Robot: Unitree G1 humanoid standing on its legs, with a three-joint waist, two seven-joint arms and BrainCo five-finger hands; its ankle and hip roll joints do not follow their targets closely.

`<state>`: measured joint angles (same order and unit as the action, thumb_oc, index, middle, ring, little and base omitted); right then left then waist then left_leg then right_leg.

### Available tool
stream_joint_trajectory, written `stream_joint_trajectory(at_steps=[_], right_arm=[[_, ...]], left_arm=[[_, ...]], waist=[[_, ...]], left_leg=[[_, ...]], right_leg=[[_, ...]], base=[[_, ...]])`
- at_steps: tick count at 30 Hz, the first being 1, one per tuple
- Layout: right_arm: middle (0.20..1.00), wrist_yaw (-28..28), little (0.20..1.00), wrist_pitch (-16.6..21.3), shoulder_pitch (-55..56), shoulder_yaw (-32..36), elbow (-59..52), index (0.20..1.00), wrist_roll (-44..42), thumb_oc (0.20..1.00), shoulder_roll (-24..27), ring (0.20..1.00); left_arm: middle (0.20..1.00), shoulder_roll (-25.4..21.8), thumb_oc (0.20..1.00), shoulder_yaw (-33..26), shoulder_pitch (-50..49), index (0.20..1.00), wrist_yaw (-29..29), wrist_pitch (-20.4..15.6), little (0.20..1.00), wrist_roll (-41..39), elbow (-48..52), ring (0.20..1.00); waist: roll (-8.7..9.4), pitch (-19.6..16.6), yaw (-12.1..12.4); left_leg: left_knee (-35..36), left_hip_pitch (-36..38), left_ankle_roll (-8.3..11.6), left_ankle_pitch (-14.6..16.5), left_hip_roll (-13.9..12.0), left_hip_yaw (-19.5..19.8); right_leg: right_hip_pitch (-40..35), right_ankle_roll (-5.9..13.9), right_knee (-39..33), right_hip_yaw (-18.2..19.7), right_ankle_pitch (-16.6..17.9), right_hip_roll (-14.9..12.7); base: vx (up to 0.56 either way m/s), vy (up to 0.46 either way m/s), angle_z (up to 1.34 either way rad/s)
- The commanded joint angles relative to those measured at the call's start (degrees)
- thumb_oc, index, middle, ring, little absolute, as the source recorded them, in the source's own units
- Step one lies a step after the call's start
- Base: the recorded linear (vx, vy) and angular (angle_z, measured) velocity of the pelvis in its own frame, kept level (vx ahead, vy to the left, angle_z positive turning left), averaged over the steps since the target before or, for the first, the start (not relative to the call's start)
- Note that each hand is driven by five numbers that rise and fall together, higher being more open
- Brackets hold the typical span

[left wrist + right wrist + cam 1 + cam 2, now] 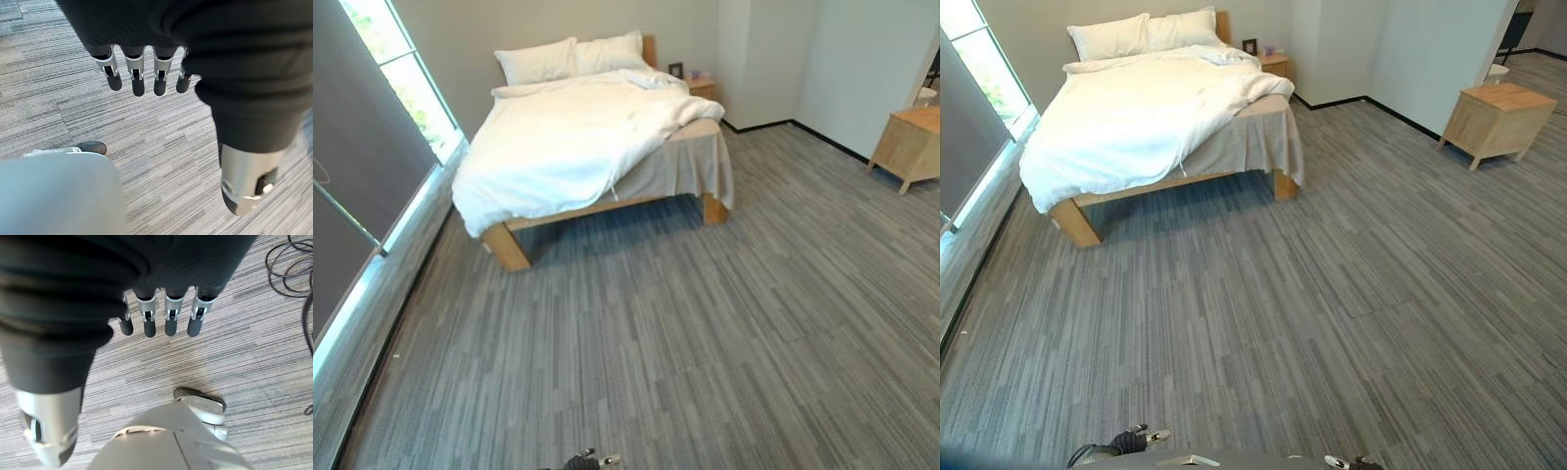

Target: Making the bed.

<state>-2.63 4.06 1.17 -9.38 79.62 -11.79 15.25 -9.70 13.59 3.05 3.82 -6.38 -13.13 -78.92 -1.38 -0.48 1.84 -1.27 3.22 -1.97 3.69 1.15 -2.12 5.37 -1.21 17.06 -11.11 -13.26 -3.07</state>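
left hand (146, 73) hangs down beside the robot, fingers (138, 87) straight and relaxed, thumb (247, 181) apart from them, nothing held, only grey carpet (161, 142) past the fingertips

bed (587, 137) is well ahead of that hand and off to its left-forward side, far end of the room, against the window (406, 78) wall. long axis of the bed runs away from the robot, foot end nearest, headboard end farthest. white duvet (558, 142) is bunched and skewed: it drapes low over the window-side edge and foot corner, but on the other side it is pulled back so the beige bed skirt (680, 166) and mattress edge show. two pillows (570, 57) at the head, looking in place. small nightstand (702, 86) beyond the bed's far right corner, wooden cabinet (911, 147) well off to the right by the wall

right hand (156, 308) also hangs down at the robot's side, fingers (171, 325) straight, thumb (46, 435) apart, empty

judgement: neither hand is anywhere near the duvet, a wide stretch of floor lies between. bed sits left of the robot's centre line so the left hand is slightly nearer. the next move looks like a walk forward and left to the foot end; then the duvet needs pulling toward the uncovered right side, likely the right hand's job once there
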Motion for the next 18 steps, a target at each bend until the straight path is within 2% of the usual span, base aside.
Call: stream_joint_trajectory(at_steps=[1,3,5,6,8,9,11,12,13,15,17,18], right_arm=[[1.000,-0.10,1.000,0.89,-3.79,-1.23,2.48,1.000,-0.81,1.000,-0.77,1.000],[1.000,-0.12,1.000,0.81,-3.71,-0.85,2.99,1.000,-1.21,1.000,-0.74,1.000],[1.000,-0.02,1.000,1.92,-4.83,3.53,2.67,1.000,-9.38,1.000,-0.07,1.000],[1.000,0.83,1.000,3.02,-6.26,3.43,-4.30,1.000,-13.38,1.000,0.02,1.000],[1.000,1.66,1.000,3.69,-6.50,2.75,-12.93,1.000,-14.58,1.000,0.74,1.000],[1.000,1.72,1.000,3.62,-6.41,2.74,-13.07,1.000,-14.56,1.000,0.72,1.000],[1.000,3.11,1.000,3.88,-5.72,2.49,-26.24,1.000,-14.61,1.000,2.36,1.000],[1.000,3.56,1.000,4.01,-4.68,2.61,-36.36,1.000,-13.34,1.000,4.28,1.000],[1.000,3.62,1.000,3.92,-4.54,2.62,-36.52,1.000,-13.30,1.000,4.26,1.000],[1.000,4.07,1.000,4.68,-1.99,3.37,-49.30,1.000,-10.09,1.000,6.01,1.000],[1.000,3.74,1.000,5.32,-1.04,3.85,-54.63,1.000,-9.87,1.000,6.20,1.000],[1.000,3.90,1.000,5.58,-0.91,3.77,-54.98,1.000,-9.73,1.000,6.03,1.000]], left_arm=[[1.000,2.12,1.000,-0.73,4.04,1.000,0.32,-1.39,1.000,0.57,-0.60,1.000],[1.000,2.12,1.000,-1.19,3.92,1.000,0.31,-1.52,1.000,-0.29,-1.01,1.000],[1.000,1.87,1.000,-3.80,5.13,1.000,-0.12,-1.90,1.000,-7.42,0.20,1.000],[1.000,0.47,1.000,-3.16,6.39,1.000,-1.39,-2.69,1.000,-9.67,3.57,1.000],[1.000,-1.02,1.000,-2.28,7.39,1.000,-1.80,-3.02,1.000,-12.45,8.62,1.000],[1.000,-1.03,1.000,-2.26,7.35,1.000,-1.80,-2.99,1.000,-12.46,8.66,1.000],[1.000,-3.00,1.000,-1.30,7.15,1.000,-1.77,-2.72,1.000,-17.19,17.77,1.000],[1.000,-5.48,1.000,-0.96,6.35,1.000,-2.38,-3.15,1.000,-18.60,28.51,1.000],[1.000,-5.50,1.000,-0.93,6.21,1.000,-2.43,-3.07,1.000,-18.60,28.66,1.000],[1.000,-8.62,1.000,-1.38,3.62,1.000,-2.72,-3.83,1.000,-19.56,44.12,1.000],[1.000,-9.51,1.000,-1.74,2.49,1.000,-2.60,-4.24,1.000,-20.08,50.67,1.000],[1.000,-9.30,1.000,-1.72,2.27,1.000,-2.81,-4.05,1.000,-19.98,50.66,1.000]], waist=[[4.05,1.51,0.14],[4.04,1.39,0.05],[3.74,0.99,-0.57],[3.56,1.05,-1.32],[3.38,1.25,-1.89],[3.38,1.26,-1.86],[3.22,1.47,-2.39],[3.03,1.68,-2.59],[3.03,1.65,-2.59],[2.95,2.02,-2.56],[3.04,2.21,-2.44],[3.09,2.26,-2.39]], left_leg=[[6.27,5.49,3.71,-1.43,-1.10,3.82],[6.27,5.58,3.66,-1.34,-1.09,3.69],[6.27,5.96,3.81,-1.11,-1.13,3.23],[6.27,6.05,4.00,-1.13,-1.20,2.55],[6.27,6.08,4.13,-1.22,-1.34,2.00],[6.27,6.12,4.14,-1.20,-1.35,1.97],[6.27,6.02,4.23,-1.31,-1.40,1.46],[6.27,5.79,4.24,-1.55,-1.41,1.30],[6.27,5.83,4.24,-1.53,-1.42,1.30],[6.27,5.59,4.11,-1.72,-1.40,1.50],[6.27,5.52,4.00,-1.69,-1.41,1.63],[6.27,5.54,3.96,-1.68,-1.40,1.67]], right_leg=[[-12.24,8.29,-21.39,-0.94,15.87,-4.02],[-12.33,8.29,-21.44,-0.75,15.88,-3.97],[-12.45,8.37,-21.54,-0.36,15.83,-3.86],[-12.19,8.39,-21.48,0.30,15.96,-3.73],[-11.87,8.49,-21.37,0.84,16.07,-3.63],[-11.89,8.48,-21.37,0.86,16.06,-3.62],[-11.63,8.68,-21.32,1.21,16.23,-3.61],[-11.36,8.79,-21.28,1.21,16.46,-3.71],[-11.40,8.80,-21.27,1.21,16.45,-3.70],[-11.08,8.89,-21.01,1.05,16.50,-3.85],[-11.06,8.97,-20.92,0.88,16.48,-3.99],[-11.10,8.97,-20.93,0.85,16.48,-4.02]], base=[[0.00,0.000,0.00],[0.02,-0.002,-0.01],[0.05,0.007,-0.07],[0.01,0.010,-0.11],[-0.02,0.006,-0.16],[-0.02,0.004,-0.21],[-0.03,0.008,-0.18],[-0.03,0.009,-0.16],[-0.02,0.007,-0.09],[0.00,0.004,-0.04],[0.00,0.000,0.00],[0.00,0.000,0.00]])
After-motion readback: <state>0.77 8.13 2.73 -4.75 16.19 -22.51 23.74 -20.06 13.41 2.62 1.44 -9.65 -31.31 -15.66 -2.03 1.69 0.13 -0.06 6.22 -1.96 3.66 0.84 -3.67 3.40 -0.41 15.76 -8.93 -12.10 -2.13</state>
